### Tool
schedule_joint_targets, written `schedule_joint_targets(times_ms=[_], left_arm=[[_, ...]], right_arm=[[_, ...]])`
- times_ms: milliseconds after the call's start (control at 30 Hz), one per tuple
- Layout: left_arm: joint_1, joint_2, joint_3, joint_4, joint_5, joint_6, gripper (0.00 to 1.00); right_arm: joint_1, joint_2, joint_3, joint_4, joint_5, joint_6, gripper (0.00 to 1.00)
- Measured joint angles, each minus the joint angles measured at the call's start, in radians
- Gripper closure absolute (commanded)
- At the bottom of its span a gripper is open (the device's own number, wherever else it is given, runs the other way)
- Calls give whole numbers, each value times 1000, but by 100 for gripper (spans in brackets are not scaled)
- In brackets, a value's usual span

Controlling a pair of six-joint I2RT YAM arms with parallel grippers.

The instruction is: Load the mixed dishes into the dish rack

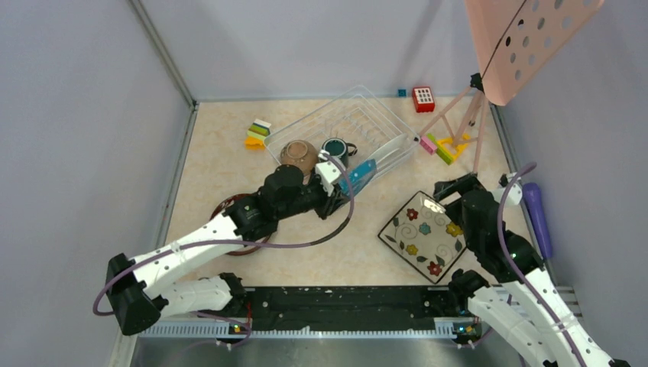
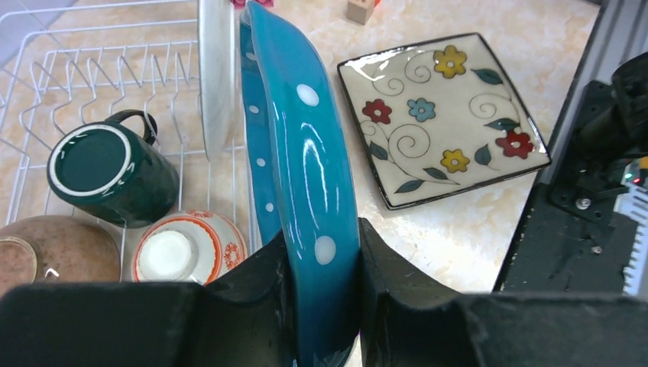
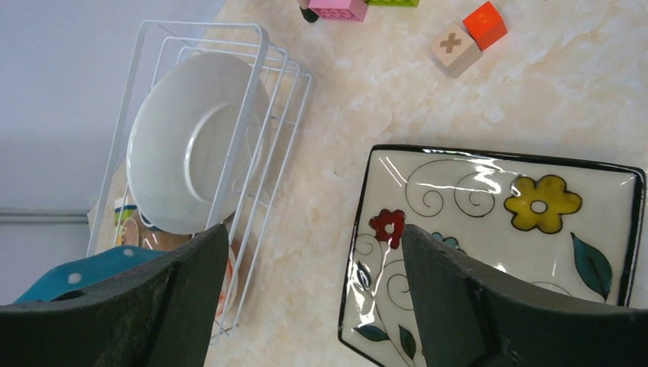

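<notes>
My left gripper is shut on the rim of the blue white-dotted plate, which stands on edge at the dish rack beside the upright white plate. Inside the rack lie the dark green mug, the small orange-and-white bowl and the brown bowl. The black-rimmed square plate with flowers lies flat on the table. My right gripper hovers open over its right edge, holding nothing. The dark red-rimmed round plate is mostly hidden under my left arm.
Toy blocks lie left of the rack, and more to its right under a pink perforated board on a stand. A red keypad toy sits at the back. A purple object lies by the right wall.
</notes>
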Motion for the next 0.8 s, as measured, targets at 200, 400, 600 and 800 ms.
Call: schedule_joint_targets(times_ms=[200,400,600,800], left_arm=[[117,-60,42,-31,100,-45,100],[228,-48,142,-26,147,-61,100],[345,120,272,42,266,-13,100],[445,299,287,157,329,-2,100]], right_arm=[[0,31,0,43,-19,-9,19],[0,31,0,57,-33,-14,19],[0,53,2,76,-58,-26,20],[0,111,26,79,-86,-41,20]])
